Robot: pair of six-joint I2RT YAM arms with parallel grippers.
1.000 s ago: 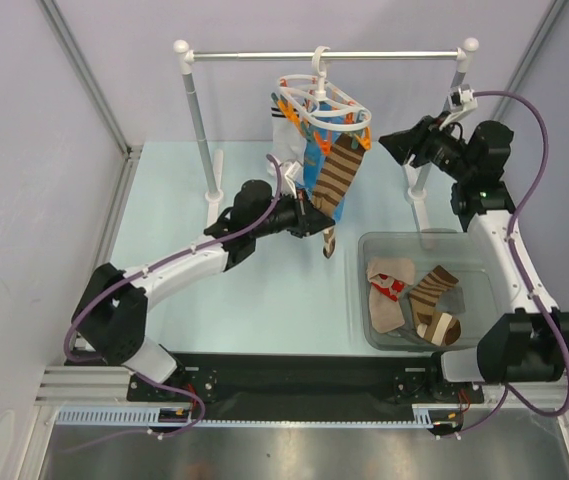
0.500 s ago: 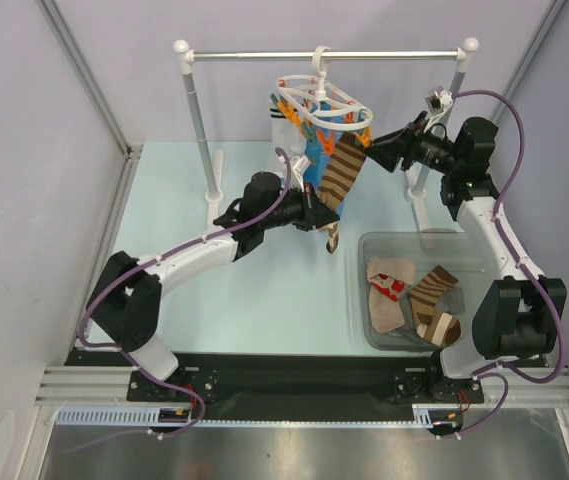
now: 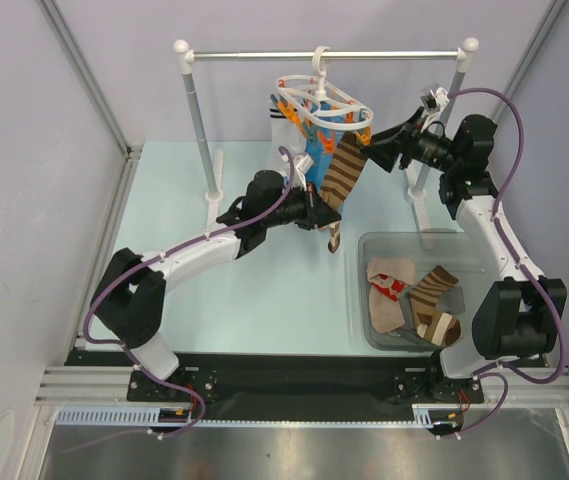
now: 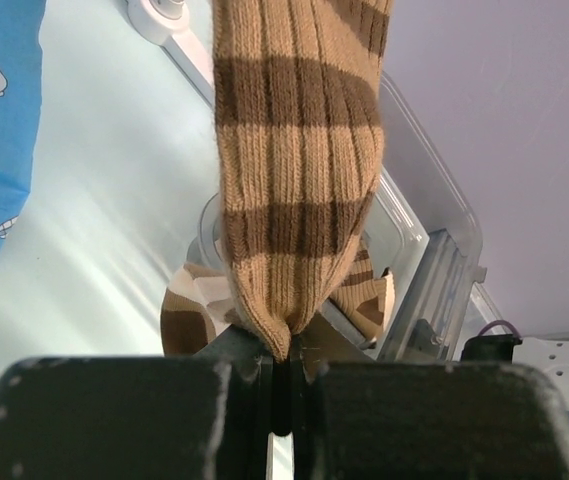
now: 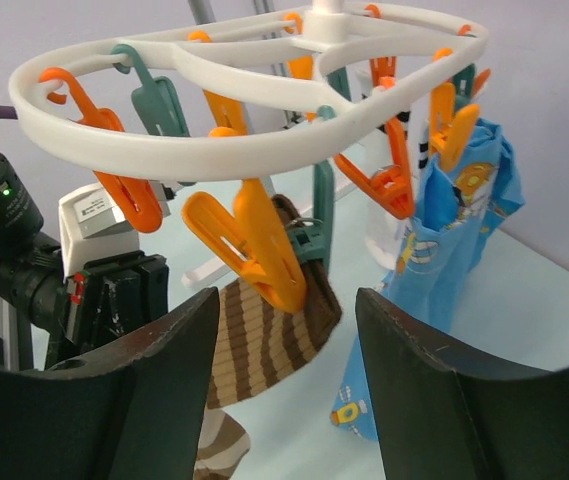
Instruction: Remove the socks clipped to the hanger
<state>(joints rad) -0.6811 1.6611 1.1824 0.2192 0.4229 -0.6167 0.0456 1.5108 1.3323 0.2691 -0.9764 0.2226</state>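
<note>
One striped sock hangs clipped to hanger.

Left end effector pinched shut (reaching forward), right end effector raised, jaws wide apart

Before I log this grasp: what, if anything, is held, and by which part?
Left gripper pinches the striped sock by its lower part; right gripper holds nothing.

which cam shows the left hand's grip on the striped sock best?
Left wrist: the left hand is shut on the striped sock's lower part, pinch plainly visible. Top external shows the hand at the sock from above, contact too small to judge. Right wrist shows the sock's top under the hanger, not the pinch.
</note>
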